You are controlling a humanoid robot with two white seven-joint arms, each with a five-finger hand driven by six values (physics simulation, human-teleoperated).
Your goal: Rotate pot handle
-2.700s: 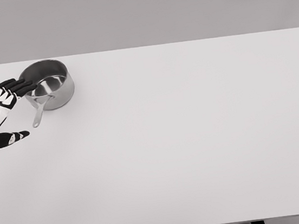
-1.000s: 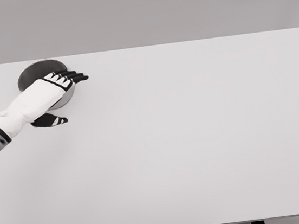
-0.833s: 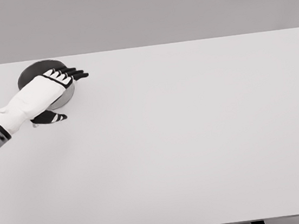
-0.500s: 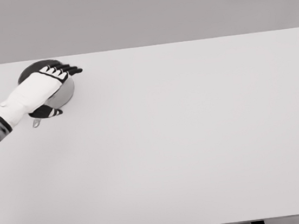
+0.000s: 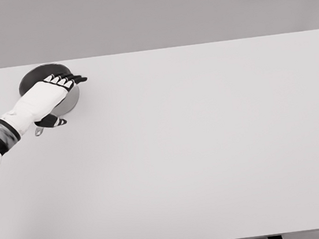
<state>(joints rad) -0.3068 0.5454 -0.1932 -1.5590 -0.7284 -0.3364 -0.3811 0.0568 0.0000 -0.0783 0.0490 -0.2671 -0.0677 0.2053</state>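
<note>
**A:** status on the handle turn?

**B:** Not done as far as I can judge. My left hand [image 5: 44, 94] is over the pot [image 5: 34, 75], arm coming in from the lower left. Fingers [image 5: 72, 80] lie straight, side by side, past the pot's right rim; thumb [image 5: 53, 122] sticks out on the near side. Nothing gripped, so the hand is open. Right arm isn't in frame.

**A:** where's the pot?

**B:** Far left corner of the bench [image 5: 209, 148], close to the back edge. Hand hides most of it; I see the back arc of the rim and a strip of the right wall.

**A:** and the handle?

**B:** Only its tip [image 5: 39, 132] shows, poking out under my wrist toward the near left, next to the thumb. Can't tell if palm or thumb touches it, too much occlusion.

**A:** so what's left?

**B:** Basically the whole turn, imo. Need contact on the handle or wall, then swing it round. No grasp yet.

**A:** surfaces?

**B:** Pot is round, low-walled, looks like brushed steel w/ a dark inside; handle tip is thin, flat, metal, w/ what looks like a hanging hole. Guess: slick, would slide easily on the bench. Bench top is plain matte white, flat, no texture. Hand has a white shell on the back, black fingers w/ white segments.
</note>
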